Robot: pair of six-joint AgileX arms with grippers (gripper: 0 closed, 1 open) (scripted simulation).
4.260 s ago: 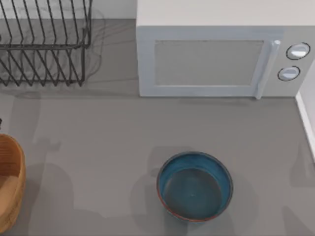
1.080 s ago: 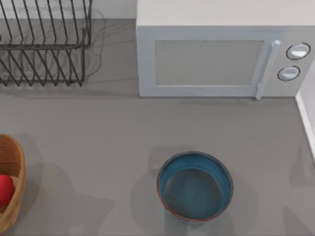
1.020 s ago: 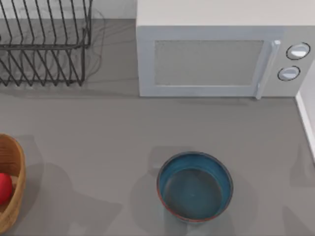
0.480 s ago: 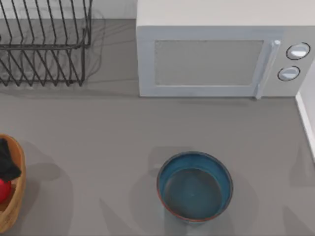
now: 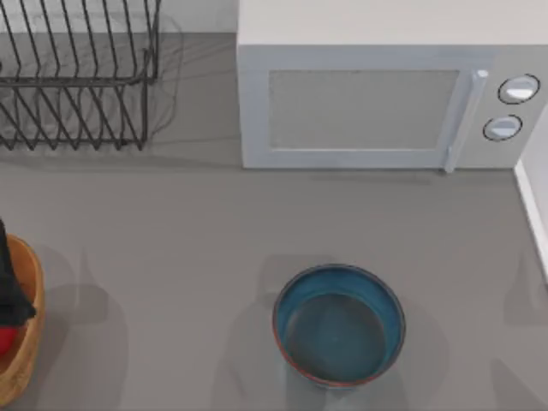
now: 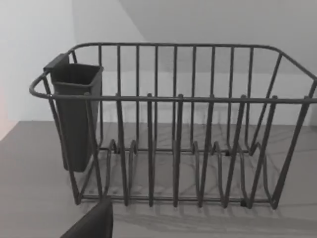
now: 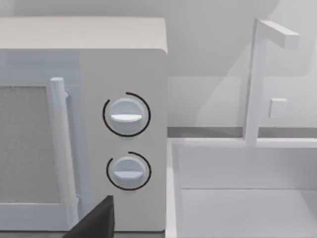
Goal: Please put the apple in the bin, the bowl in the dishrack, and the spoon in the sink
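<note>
Grey tabletop [image 5: 171,257], seen from above: dishrack [image 5: 77,77] at the far left corner, white microwave [image 5: 385,94] along the far edge, sink [image 7: 247,198] past the right edge (basin and faucet [image 7: 257,74] show in the right wrist view).

Apple [image 5: 7,338]: a red sliver inside the bin [image 5: 26,360], which sits at the left edge, near side. A dark shape over the bin is the left gripper [image 5: 10,287]; I cannot tell whether its fingers are spread or closed. Judged from this, the apple step looks done.

Bowl [image 5: 339,324]: upright on the tabletop, near edge, a little right of centre, rim up and nothing in it. It touches nothing.

Key relation for the next move (bowl to dishrack): the bowl lies to the right of the left gripper, well apart, across bare tabletop; the dishrack lies toward the far edge from that gripper. The left wrist view looks straight at the dishrack's prongs and its dark cutlery cup [image 6: 74,114]. The bowl is round, so no long axis; a rim pinch would probably serve from any side.

Right arm: its wrist view faces the microwave knobs [image 7: 126,115] and sink, so it likely sits off the near right corner. Which arm is nearer the bowl I cannot tell.
</note>
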